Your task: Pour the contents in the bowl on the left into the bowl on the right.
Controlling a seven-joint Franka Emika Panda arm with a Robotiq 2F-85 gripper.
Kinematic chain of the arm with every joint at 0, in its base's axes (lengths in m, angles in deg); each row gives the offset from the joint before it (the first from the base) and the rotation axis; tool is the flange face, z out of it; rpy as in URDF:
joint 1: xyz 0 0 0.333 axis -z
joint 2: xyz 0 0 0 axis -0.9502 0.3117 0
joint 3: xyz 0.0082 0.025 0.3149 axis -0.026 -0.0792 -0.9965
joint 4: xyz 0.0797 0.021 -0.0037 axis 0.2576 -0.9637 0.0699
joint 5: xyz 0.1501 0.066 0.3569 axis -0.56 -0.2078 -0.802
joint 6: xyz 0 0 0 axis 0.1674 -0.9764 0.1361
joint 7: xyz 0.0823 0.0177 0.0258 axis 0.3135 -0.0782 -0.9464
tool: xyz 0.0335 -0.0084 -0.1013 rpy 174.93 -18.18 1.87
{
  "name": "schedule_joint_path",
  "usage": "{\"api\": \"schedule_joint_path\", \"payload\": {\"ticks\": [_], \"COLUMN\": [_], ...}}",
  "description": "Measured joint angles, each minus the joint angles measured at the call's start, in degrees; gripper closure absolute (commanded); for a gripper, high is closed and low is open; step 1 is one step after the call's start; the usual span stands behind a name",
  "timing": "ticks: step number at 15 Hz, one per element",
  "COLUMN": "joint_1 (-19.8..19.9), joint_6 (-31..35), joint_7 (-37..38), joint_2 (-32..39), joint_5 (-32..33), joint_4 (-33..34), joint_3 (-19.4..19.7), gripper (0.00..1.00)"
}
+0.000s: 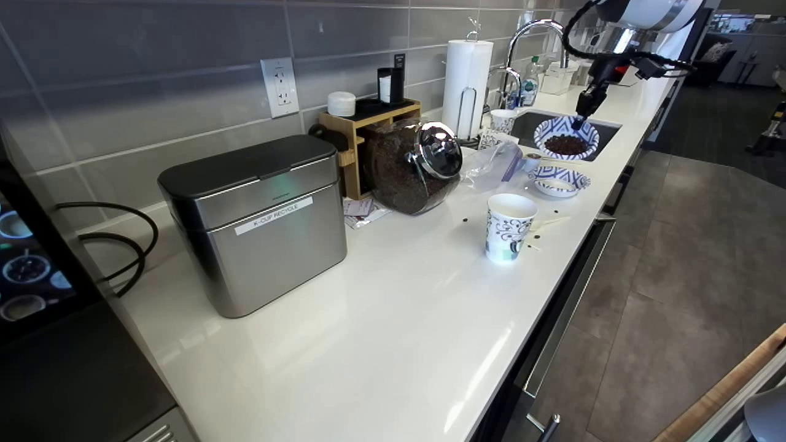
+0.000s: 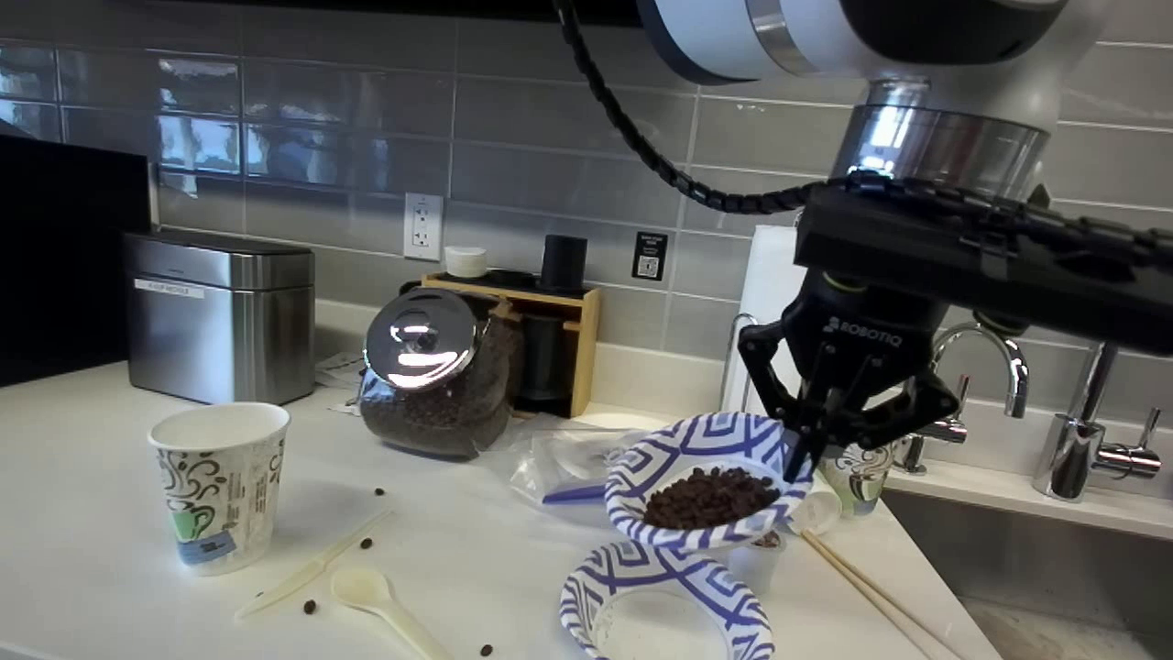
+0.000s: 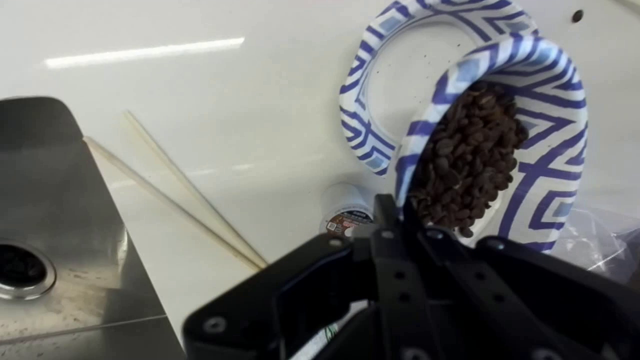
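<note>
My gripper (image 1: 578,124) is shut on the rim of a white paper bowl with a blue pattern (image 1: 543,131). This held bowl also shows in an exterior view (image 2: 655,449) and the wrist view (image 3: 552,150). It is tilted and holds a heap of dark beans (image 3: 467,155). The fingertips (image 2: 797,456) pinch the rim, one inside and one outside. A matching bowl (image 2: 586,596) stands on the counter below, partly overlapped by the held bowl in the wrist view (image 3: 357,117). It holds only a few dark specks.
A coffee pod (image 3: 347,220) stands close beside the lower bowl. Two wooden sticks (image 3: 185,195) lie near the sink (image 3: 50,165). A paper cup (image 2: 220,495), a spoon (image 2: 385,605), stray beans and a plastic bag (image 2: 568,458) are on the counter. A bean jar (image 2: 440,403) lies behind.
</note>
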Motion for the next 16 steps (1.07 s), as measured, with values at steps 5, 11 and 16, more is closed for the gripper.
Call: {"api": "schedule_joint_path", "payload": {"ticks": [5,11,16], "joint_1": [-0.8,-1.9,-2.5], "joint_6": [4.6,12.7,19.3], "joint_7": [-0.5,-0.5,-0.5], "joint_2": [-2.2,-4.9,-7.1], "joint_5": [2.2,4.9,5.6], "joint_4": [-3.0,-8.6,-13.2], "joint_3": [-0.3,-0.4,-0.5], "gripper": [0.99,0.99,0.99]}}
